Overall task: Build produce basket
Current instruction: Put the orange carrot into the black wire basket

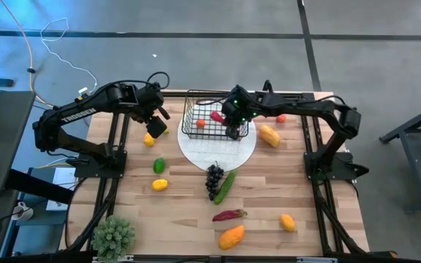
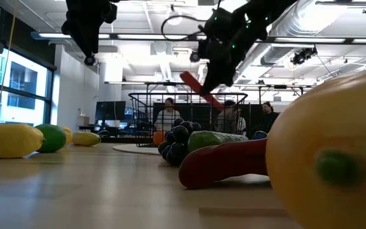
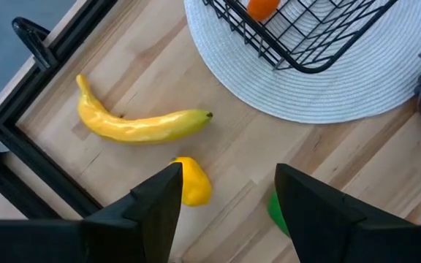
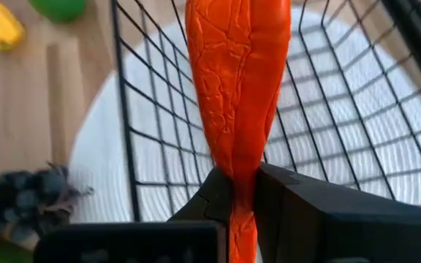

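The basket sits on a white mat at the surface's twelve o'clock edge. Above it, the right claw grips a red chilli. At nine o'clock of the basket, the left claw hovers released over a banana.

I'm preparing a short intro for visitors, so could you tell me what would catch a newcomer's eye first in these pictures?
First, the right gripper holding a red chilli in its jaws above the black wire basket, which sits on a round white mat and already holds an orange fruit. Next, the toy produce strewn over the wooden table: dark grapes, a banana. The left gripper hovers open beside the basket.
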